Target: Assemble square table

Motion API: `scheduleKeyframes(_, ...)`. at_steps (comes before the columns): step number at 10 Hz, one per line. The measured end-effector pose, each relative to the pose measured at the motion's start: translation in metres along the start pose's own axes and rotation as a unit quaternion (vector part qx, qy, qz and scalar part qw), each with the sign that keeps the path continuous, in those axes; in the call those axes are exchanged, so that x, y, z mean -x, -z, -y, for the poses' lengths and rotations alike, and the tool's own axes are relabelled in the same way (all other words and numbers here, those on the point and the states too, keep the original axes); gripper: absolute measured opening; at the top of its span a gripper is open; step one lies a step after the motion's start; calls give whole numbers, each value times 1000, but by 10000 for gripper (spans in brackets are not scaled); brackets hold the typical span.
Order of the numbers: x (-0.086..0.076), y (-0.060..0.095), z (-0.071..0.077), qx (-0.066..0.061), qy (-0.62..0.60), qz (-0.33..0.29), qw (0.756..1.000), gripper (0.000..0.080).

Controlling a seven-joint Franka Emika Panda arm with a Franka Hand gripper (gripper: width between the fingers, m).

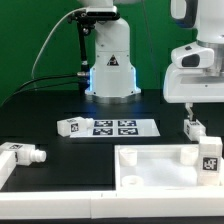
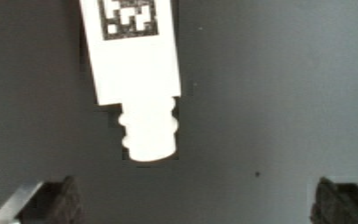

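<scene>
The white square panel (image 1: 150, 178) lies at the front of the table, with one tagged leg (image 1: 209, 156) standing upright at its corner on the exterior view's right. Another white leg (image 1: 193, 128) lies on the black table just behind the panel. My gripper (image 1: 187, 108) hangs right above it, open and empty. In the wrist view this leg (image 2: 137, 60) shows its tag and its threaded end, and it lies ahead of my gripper (image 2: 194, 205), not between the dark fingertips (image 2: 41, 200). Two more legs lie by the marker board (image 1: 72, 126) and at the exterior view's left (image 1: 27, 154).
The marker board (image 1: 118, 127) lies in the middle of the table in front of the robot base (image 1: 108, 65). A white border piece (image 1: 6, 166) sits at the left edge of the exterior view.
</scene>
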State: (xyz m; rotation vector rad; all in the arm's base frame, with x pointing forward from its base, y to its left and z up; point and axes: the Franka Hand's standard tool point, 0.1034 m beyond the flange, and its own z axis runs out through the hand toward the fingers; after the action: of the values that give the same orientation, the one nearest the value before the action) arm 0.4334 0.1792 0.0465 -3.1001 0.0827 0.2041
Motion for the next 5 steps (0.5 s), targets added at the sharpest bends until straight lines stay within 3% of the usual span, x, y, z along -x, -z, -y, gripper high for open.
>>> scheduleKeyframes(3,17,-27,-15,4,-6,7,1000,649)
scheduleKeyframes(5,20,-39,-11,5,-12,5,1000,649)
